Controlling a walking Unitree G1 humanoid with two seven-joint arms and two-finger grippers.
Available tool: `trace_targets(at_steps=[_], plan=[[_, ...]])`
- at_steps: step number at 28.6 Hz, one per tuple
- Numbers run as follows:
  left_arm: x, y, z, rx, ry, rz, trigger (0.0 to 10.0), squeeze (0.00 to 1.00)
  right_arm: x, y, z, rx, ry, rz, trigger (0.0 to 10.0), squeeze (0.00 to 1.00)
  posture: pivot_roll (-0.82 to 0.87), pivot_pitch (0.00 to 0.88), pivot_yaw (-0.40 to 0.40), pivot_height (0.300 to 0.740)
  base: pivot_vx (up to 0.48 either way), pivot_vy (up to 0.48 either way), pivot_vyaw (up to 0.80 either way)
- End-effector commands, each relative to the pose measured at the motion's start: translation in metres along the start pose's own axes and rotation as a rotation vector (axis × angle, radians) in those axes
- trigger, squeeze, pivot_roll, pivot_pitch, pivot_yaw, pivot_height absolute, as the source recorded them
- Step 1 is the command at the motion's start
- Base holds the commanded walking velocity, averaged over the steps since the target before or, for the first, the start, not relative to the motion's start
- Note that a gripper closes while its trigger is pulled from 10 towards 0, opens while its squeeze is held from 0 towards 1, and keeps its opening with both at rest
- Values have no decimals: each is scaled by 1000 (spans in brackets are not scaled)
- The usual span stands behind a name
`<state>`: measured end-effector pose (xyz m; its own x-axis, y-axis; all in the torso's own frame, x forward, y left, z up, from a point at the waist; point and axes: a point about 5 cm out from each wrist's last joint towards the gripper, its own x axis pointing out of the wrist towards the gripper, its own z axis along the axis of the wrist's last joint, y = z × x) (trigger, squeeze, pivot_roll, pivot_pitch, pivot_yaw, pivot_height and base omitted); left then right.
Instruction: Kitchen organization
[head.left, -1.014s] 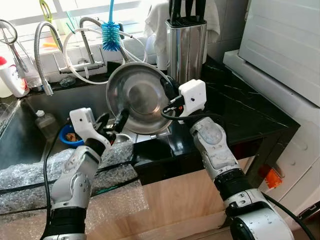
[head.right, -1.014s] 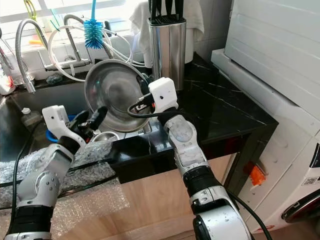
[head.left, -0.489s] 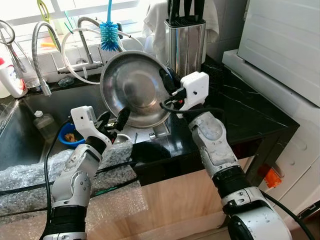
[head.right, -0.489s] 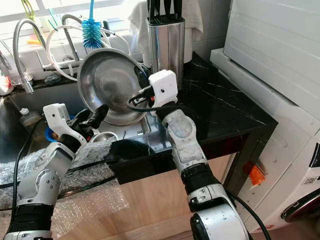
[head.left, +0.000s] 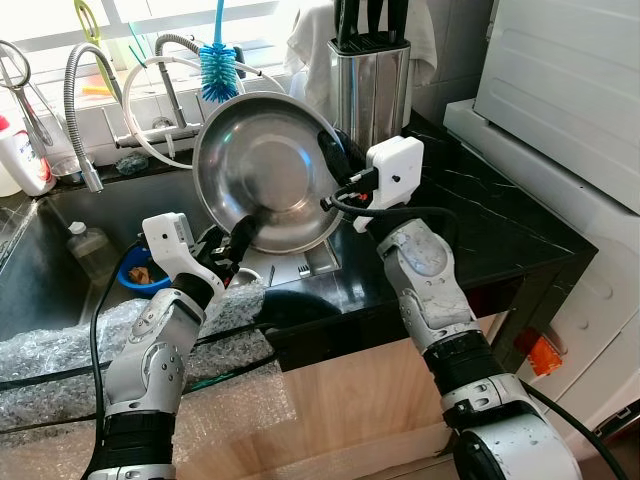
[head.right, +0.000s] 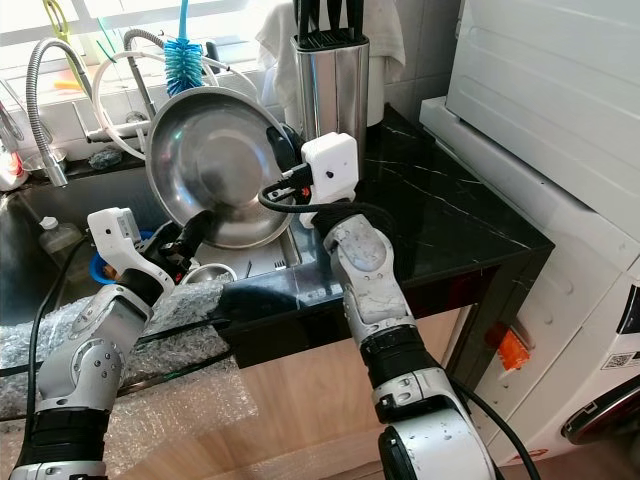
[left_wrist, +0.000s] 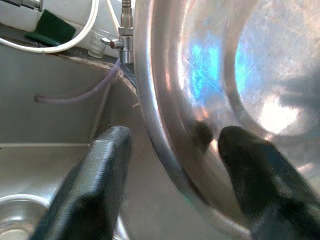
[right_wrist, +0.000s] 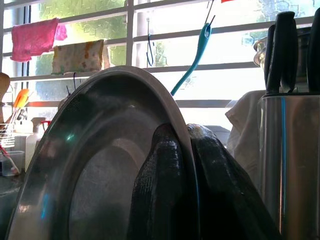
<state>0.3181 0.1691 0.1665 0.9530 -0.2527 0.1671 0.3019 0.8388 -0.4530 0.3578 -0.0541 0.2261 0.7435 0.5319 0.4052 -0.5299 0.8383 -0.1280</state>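
Observation:
A large steel bowl (head.left: 265, 170) is held on edge above the sink, its hollow facing me. My right gripper (head.left: 335, 165) is shut on the bowl's right rim; in the right wrist view its two black fingers (right_wrist: 160, 185) pinch the rim of the bowl (right_wrist: 100, 165). My left gripper (head.left: 235, 240) is at the bowl's lower left edge and stands open. In the left wrist view one finger (left_wrist: 95, 185) is outside the bowl (left_wrist: 240, 75) and the other finger (left_wrist: 260, 170) is inside it, with a gap to the rim.
A steel knife block (head.left: 372, 85) stands right behind the bowl. A blue bottle brush (head.left: 217, 65) and faucet hoses (head.left: 85, 120) are at the back. A small steel cup (head.right: 208, 272) and blue dish (head.left: 135, 270) lie in the sink. Bubble wrap (head.left: 60, 350) covers the near left; black counter (head.left: 480, 210) at right.
The right gripper has lifted the bowl up a little. The left gripper's fingers now straddle its lower rim.

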Motion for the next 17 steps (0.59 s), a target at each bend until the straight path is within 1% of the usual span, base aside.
trace_targets(at_steps=[1, 17], plan=[[2, -1, 7, 0, -23, 3, 0, 0, 2, 1, 7, 18, -31, 0, 10000, 0, -36, 0, 104, 740, 0, 0, 0], [1, 0, 8, -33, -33, 12, 0, 0, 0, 5, 3, 45, -14, -2, 10000, 0, -34, 0, 105, 740, 0, 0, 0]])
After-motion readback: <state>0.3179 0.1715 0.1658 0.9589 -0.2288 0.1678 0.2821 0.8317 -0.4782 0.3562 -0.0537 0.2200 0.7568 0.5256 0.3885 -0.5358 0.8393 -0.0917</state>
